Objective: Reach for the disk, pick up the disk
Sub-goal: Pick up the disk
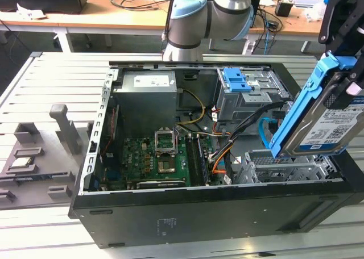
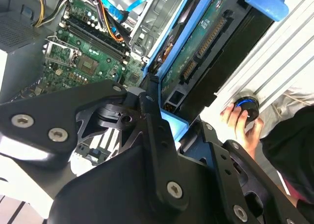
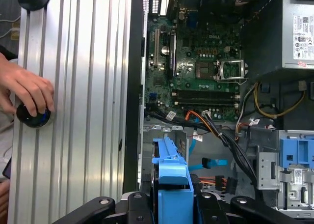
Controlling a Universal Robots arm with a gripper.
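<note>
The disk (image 1: 333,122), silver-grey with a white-and-blue label and blue side rails, hangs tilted in the air above the open computer case's corner at the exterior view's right. My gripper (image 1: 348,82) comes down from above and is shut on the disk's upper part. In the second wrist view the disk (image 2: 206,42) appears edge-on, its green circuit board and connector showing, and the black fingers (image 2: 153,117) clamp it with the gripper (image 2: 180,131) around its near end. In the first wrist view the disk's blue rail (image 3: 171,177) stands between the gripper's black links (image 3: 171,207).
The open computer case (image 1: 210,213) lies on a slatted metal table (image 1: 62,83), with motherboard (image 1: 159,157), power supply (image 1: 145,100), blue-latched drive cage (image 1: 244,91) and loose cables. A person's hand (image 3: 29,94) rests on a black-and-blue knob (image 3: 33,117) beside the case. A grey parts fixture (image 1: 34,157) lies at the exterior view's left.
</note>
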